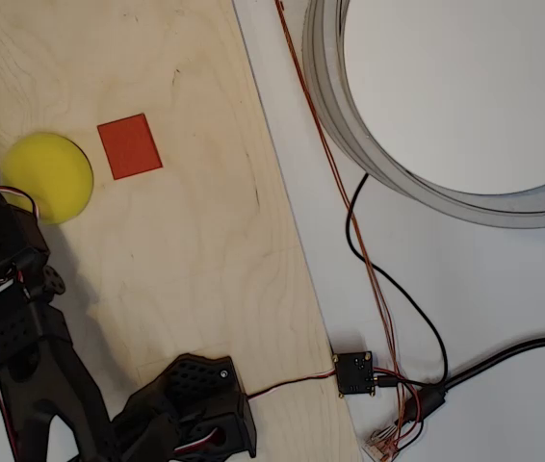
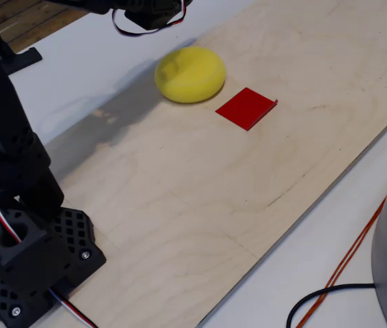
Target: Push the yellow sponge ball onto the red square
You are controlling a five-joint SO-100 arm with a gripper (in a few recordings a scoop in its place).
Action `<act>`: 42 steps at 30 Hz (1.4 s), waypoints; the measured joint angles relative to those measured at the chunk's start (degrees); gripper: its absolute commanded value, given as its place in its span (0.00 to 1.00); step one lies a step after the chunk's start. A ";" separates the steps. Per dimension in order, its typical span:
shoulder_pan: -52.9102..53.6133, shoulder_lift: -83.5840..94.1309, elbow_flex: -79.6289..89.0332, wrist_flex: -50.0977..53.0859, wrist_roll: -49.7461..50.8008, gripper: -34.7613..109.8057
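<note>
Bench [image 1: 186,241]: a pale plywood board lies on a white surface and carries both task things. In the overhead view it runs from the top left down toward 5 o'clock.
My arm [image 1: 12,318]: black, at 8 o'clock of the overhead view, reaching up toward the ball.
My tool [image 2: 154,14]: in the fixed view its dark end sits at 8 o'clock of the ball, close to it. Its jaws are partly open, but I cannot tell whether it touches the foam.
Yellow sponge ball [image 1: 48,176]: matte, bright yellow, round and plain, with a slightly flattened, dimpled side in the fixed view. It rests on the board at 9 o'clock of the square, just beside it but apart.
Red square [image 1: 129,146]: small, flat, orange-red, sharp-cornered, slightly tilted, and fully uncovered.
Step in hand: my judgement is the push is about to begin or barely begun.
Next move: a steady shove from behind the ball toward 3 o'clock in the overhead view, gentle, since foam may roll past.
</note>
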 measured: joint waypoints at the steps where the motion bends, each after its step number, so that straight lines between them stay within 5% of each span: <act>1: -0.62 0.97 0.70 0.00 0.79 0.36; 32: -2.37 14.15 20.92 -0.26 3.25 0.36; 42: -2.20 14.06 27.69 -7.82 1.49 0.36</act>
